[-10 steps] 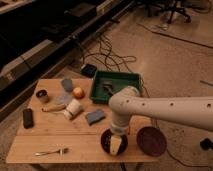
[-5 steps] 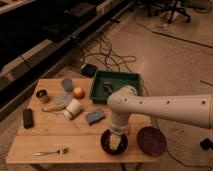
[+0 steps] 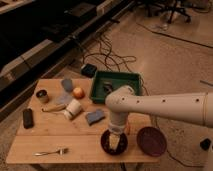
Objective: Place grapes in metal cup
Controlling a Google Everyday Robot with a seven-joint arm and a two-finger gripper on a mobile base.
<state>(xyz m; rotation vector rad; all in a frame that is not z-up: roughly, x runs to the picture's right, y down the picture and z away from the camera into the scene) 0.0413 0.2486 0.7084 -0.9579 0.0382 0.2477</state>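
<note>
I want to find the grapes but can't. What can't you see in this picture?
Grapes: not made out in the camera view; the gripper covers the inside of the dark bowl.
Metal cup, camera view: its inside is too dark.
Green tray, camera view: what lies inside is blurred.

The gripper (image 3: 116,142) edged slightly left over the bowl (image 3: 103,145).

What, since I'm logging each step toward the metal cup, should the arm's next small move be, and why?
Probably a short straight lift. The claw hovers over the dark bowl at the table's near edge, hiding its contents, while the metal cup stands at the far left, beyond the white paper cup and orange fruit. Height would clear those.
</note>
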